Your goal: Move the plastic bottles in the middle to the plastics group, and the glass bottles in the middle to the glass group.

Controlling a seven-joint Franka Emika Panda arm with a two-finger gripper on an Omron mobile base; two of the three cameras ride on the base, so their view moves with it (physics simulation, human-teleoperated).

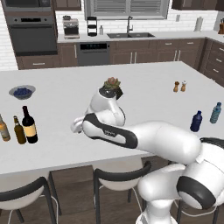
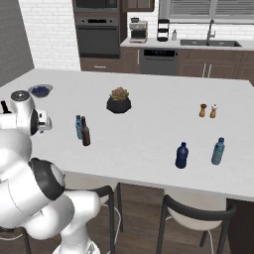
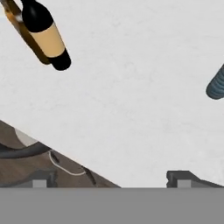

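Pincer hangs released over bare surface — wine bottle stands beyond it; next we centre on the maroon bottle — descend squarely, avoiding its light-blue neighbour.

Bright, even rendered light — soft faint shadows, slightly coarse, no glare.

A matt, faintly speckled white stone-like counter carries a glossy near-black glass wine bottle with a smooth cream paper label, a translucent light-blue plastic bottle, and a shiny dark-blue plastic bottle.
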